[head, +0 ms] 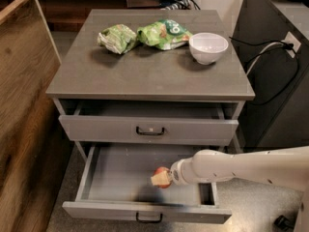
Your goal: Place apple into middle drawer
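Pretty much there imo: the robot's two-finger hand [158, 179], lower centre of the frame, is clamped on the small round red-orange apple [162, 173], just above the floor of the pulled-out wide grey middle drawer [120, 170]. Left to do: let go and back out.

My arm [241, 166] is a smooth, glossy white tube, thick and rounded, swelling into a bulging shell near the wrist. A greyish ring sits between that shell and my gripper [159, 179], low in the view at the arm's left end, with pale cream jaws.
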Robot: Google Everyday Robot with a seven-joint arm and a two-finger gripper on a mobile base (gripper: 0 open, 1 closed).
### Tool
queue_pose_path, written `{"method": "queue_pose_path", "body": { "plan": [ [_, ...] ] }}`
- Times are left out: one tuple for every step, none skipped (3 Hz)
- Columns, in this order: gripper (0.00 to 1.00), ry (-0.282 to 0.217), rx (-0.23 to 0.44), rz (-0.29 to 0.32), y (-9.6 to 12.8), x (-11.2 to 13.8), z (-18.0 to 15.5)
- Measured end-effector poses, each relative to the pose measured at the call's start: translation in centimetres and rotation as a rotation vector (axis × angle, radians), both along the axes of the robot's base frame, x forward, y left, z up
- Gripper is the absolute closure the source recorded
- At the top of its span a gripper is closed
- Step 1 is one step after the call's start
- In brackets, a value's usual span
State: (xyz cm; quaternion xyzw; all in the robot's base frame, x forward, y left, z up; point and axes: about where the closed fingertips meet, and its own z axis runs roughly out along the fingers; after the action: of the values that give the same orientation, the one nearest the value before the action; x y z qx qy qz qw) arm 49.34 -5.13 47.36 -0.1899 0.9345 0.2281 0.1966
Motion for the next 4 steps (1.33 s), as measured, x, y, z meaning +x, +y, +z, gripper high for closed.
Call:
{"method": "queue_pose_path", "body": {
  "plan": [
    [1.00, -0.009, 0.068, 0.036, -0.6, 2.8, -2.9],
    [0.81, -0.003, 0.134, 0.077, -1.0, 4.6, -4.4],
    [0.58, -0.017, 0.166, 0.098, -1.3, 5.1, -4.2],
    [0.35, -0.038, 0.178, 0.097, -1.4, 4.4, -2.3]
  ]
}}
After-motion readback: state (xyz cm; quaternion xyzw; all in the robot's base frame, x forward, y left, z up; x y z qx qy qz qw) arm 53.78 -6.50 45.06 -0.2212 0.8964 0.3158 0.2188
